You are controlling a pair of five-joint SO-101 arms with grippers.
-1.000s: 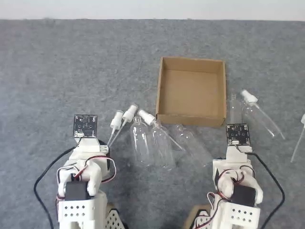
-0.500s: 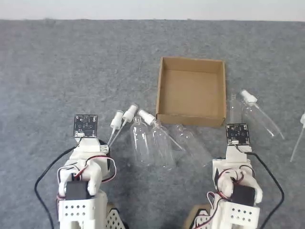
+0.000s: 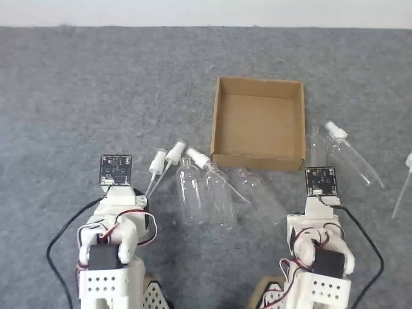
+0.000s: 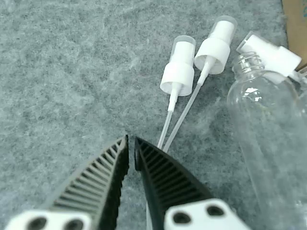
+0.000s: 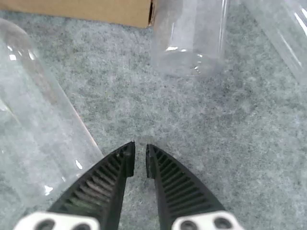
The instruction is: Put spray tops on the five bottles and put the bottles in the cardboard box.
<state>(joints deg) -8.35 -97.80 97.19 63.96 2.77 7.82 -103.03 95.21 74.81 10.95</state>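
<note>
The open cardboard box (image 3: 257, 122) sits past both arms. Three clear bottles (image 3: 219, 193) lie side by side in front of it, uncapped. Two loose spray tops (image 3: 166, 159) lie left of them, and a third (image 3: 198, 159) rests against a bottle neck. Two more bottles (image 3: 315, 147) lie right of the box, one (image 3: 353, 158) with a white spray top at its neck. My left gripper (image 4: 130, 140) is shut on nothing, just short of the spray tops' tubes (image 4: 168, 124). Between two bottles (image 5: 192, 33), my right gripper (image 5: 139, 145) is also shut on nothing.
Grey carpet (image 3: 96, 90) covers the table. One more spray top (image 3: 405, 177) lies at the far right edge. The box's front wall (image 5: 76, 9) stands just beyond the right gripper, and a big bottle (image 5: 33, 124) lies close beside that gripper.
</note>
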